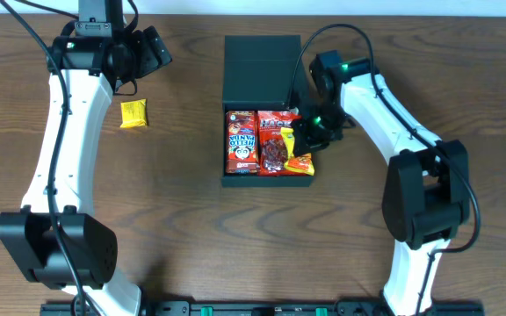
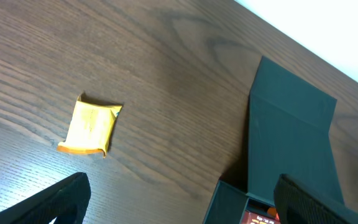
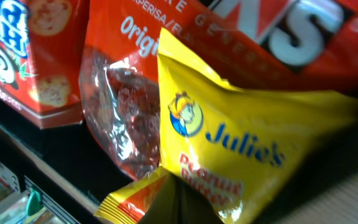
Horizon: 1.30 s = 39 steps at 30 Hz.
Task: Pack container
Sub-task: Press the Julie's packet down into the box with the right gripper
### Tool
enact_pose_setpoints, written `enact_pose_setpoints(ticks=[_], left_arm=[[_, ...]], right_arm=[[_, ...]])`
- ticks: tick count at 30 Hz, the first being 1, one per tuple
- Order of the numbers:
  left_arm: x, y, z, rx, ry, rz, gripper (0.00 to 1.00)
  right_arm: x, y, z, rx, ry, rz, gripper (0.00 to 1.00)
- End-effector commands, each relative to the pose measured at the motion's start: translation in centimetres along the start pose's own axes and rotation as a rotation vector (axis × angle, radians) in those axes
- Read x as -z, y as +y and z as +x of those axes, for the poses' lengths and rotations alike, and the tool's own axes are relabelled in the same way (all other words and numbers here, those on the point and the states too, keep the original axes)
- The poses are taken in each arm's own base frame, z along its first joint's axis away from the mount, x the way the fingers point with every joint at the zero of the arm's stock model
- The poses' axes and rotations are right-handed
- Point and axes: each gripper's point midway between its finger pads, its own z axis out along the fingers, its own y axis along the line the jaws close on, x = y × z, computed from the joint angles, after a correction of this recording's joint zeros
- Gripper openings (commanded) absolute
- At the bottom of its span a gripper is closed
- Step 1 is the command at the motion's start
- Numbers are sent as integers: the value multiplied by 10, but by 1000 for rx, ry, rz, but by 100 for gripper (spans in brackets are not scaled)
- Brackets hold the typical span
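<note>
The dark container (image 1: 266,182) lies open mid-table, its lid (image 1: 260,66) flapped back toward the far side. Inside are a red Hello Panda box (image 1: 241,140), a red snack bag (image 1: 276,140) and a yellow Julie's peanut butter packet (image 1: 299,161). My right gripper (image 1: 308,136) hangs over the box's right side, shut on that yellow packet (image 3: 241,143); its closed tips (image 3: 185,204) pinch the packet's edge. A small yellow packet (image 1: 133,114) lies on the table to the left. My left gripper (image 1: 152,48) hovers open above it, and the left wrist view shows the packet (image 2: 92,126) ahead of the spread fingers (image 2: 48,202).
The wooden table's far edge (image 2: 328,50) runs close behind the lid. In the left wrist view the container's corner (image 2: 229,202) sits near the right finger. Both arm bases stand at the table's near edge.
</note>
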Motion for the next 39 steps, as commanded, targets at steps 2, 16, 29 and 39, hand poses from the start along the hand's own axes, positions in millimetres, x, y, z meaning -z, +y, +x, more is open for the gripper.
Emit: enact_pose_setpoints(ticks=[2, 16, 29, 39], left_arm=[[5, -2, -7, -17, -24, 7, 95], [5, -2, -7, -18, -28, 5, 95], [5, -2, -8, -26, -29, 5, 95], [5, -2, -7, -26, -25, 4, 95]], right_arm=[[43, 12, -24, 57, -94, 42, 1], [47, 1, 30, -57, 124, 138, 2], [1, 3, 45, -36, 195, 127, 2], [-9, 4, 45, -31, 194, 136, 1]])
